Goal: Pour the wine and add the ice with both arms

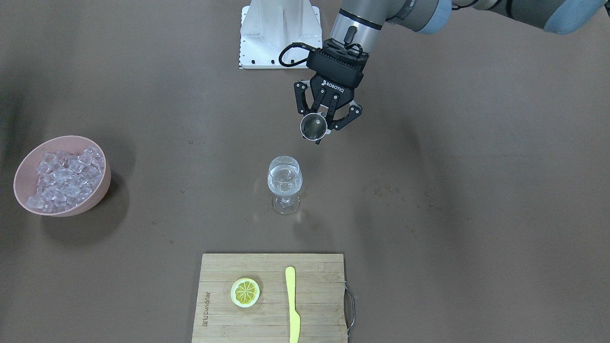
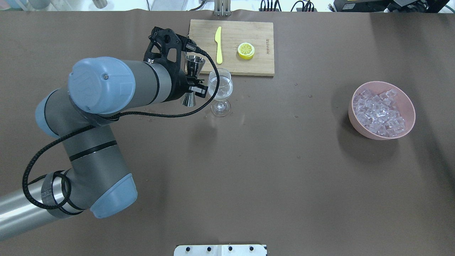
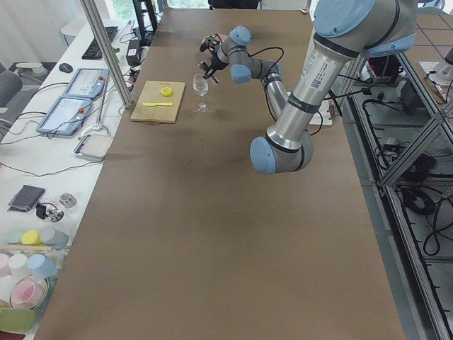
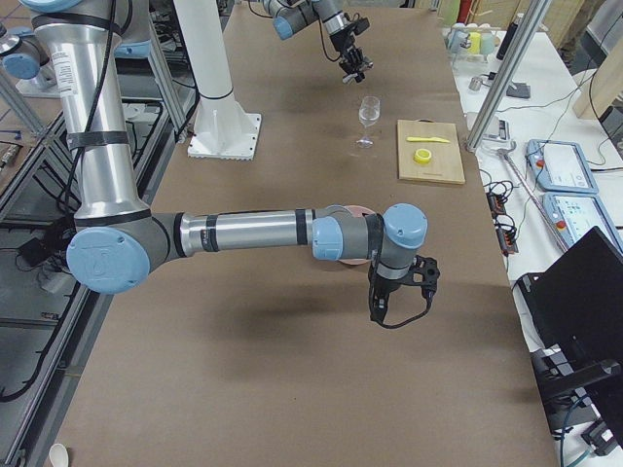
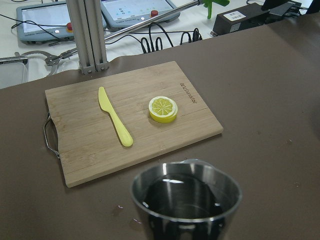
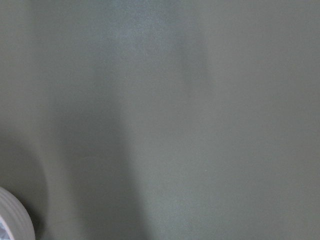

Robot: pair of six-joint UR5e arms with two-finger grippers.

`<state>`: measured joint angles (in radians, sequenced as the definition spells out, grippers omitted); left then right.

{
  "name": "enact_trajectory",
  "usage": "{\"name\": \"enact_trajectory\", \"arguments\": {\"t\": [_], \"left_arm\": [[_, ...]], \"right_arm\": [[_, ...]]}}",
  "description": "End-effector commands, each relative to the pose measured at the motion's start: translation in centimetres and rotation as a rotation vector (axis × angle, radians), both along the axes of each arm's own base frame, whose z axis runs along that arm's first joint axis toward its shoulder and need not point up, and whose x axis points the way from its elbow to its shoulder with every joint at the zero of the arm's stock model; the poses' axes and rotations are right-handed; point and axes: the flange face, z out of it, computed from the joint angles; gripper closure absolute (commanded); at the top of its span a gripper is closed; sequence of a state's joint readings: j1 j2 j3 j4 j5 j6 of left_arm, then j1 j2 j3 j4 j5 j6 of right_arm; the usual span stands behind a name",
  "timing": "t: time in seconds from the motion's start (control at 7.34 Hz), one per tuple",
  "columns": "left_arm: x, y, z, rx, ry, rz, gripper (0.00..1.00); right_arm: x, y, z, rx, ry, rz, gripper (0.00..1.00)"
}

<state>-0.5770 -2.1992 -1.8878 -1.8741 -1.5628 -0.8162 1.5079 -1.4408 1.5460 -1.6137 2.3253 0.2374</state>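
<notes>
Left hand (image 1: 320,125) clamps the jigger (image 1: 313,126) upright beside the wine glass (image 1: 285,181), probably done pouring; right hand (image 4: 394,292) hovers by the bowl (image 1: 97,197) of ice (image 1: 64,178), open and empty.

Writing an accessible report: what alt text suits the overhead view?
The left hand holds a steel jigger near a glass of clear wine. Beyond is a board with lemon slice and knife; a pink bowl of ice sits at right.

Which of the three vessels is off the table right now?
The steel jigger, held in the left gripper; the wine glass and pink bowl stand on the table.
</notes>
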Motion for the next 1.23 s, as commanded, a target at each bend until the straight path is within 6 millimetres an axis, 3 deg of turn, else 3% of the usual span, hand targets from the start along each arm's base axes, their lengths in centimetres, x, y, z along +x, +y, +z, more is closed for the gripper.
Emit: {"name": "enact_trajectory", "arguments": {"t": [0.0, 0.54, 0.95, 1.09], "left_arm": [[1.3, -0.7, -0.2, -0.008, -0.015, 0.003, 1.00], [2.0, -1.1, -3.9, -0.021, -0.130, 0.025, 1.00], [3.3, -1.4, -4.3, -0.041, -0.199, 0.095, 1.00], [3.4, -1.4, -5.4, -0.045, -0.252, 0.114, 1.00]], "right_arm": [[0.0, -0.1, -0.1, 0.002, 0.000, 0.000, 0.00], [-0.3, -0.1, -0.1, -0.001, -0.012, -0.003, 0.00], [-0.3, -0.1, 0.2, -0.008, -0.015, -0.004, 0.00], [-0.3, -0.1, 0.2, -0.009, -0.021, -0.004, 0.00]]}}
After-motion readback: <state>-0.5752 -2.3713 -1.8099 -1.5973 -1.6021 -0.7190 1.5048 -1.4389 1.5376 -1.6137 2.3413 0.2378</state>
